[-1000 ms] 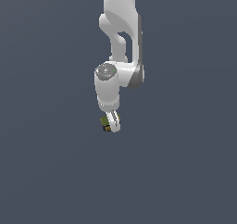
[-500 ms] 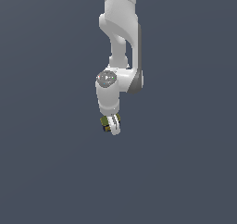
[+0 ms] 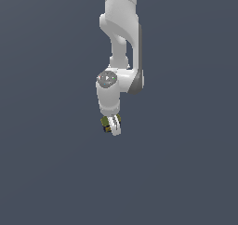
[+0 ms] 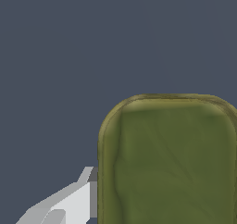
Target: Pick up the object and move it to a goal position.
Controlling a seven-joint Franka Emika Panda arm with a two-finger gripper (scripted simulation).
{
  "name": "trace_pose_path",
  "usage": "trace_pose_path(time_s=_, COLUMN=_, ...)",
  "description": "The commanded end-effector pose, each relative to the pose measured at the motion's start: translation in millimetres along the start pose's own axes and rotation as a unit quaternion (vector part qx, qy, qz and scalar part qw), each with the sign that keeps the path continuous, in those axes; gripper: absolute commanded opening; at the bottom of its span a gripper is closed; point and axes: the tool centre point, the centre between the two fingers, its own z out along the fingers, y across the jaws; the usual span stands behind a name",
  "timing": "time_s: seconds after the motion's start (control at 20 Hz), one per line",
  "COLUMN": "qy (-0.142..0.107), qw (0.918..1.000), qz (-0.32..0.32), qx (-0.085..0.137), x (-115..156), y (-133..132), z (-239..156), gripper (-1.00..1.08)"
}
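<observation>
The object [image 3: 106,123] is a small olive-green block with dark edges, held at the tip of the white arm in the exterior view. My gripper [image 3: 111,125] is shut on it, and a white finger [image 3: 115,125] covers its side. In the wrist view the object [image 4: 169,163] fills much of the picture as an olive-green face with a yellowish rounded rim, and one white finger [image 4: 69,202] presses against its edge. The other finger is out of that picture.
The white arm [image 3: 120,43] comes down from the top of the exterior view. Around it lies only a plain dark blue-grey ground [image 3: 46,173]. No goal marker shows.
The arm has shifted slightly lower, carrying the object with it, and is now almost still. The grip looks unchanged.
</observation>
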Motion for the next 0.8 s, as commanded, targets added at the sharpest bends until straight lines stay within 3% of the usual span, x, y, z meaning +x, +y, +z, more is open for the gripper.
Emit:
trace_pose_path(time_s=0.0, qy=0.0, qw=1.0, qz=0.0, qx=0.0, x=0.2, y=-0.5, z=-1.0, gripper=-1.0)
trace_pose_path(time_s=0.35, qy=0.0, qw=1.0, qz=0.0, qx=0.0, x=3.2, y=-8.7, z=-21.4, gripper=-1.0)
trace_pose_path(time_s=0.75, qy=0.001, qw=1.0, qz=0.0, qx=-0.001, x=10.9, y=-31.0, z=-73.9, gripper=-1.0)
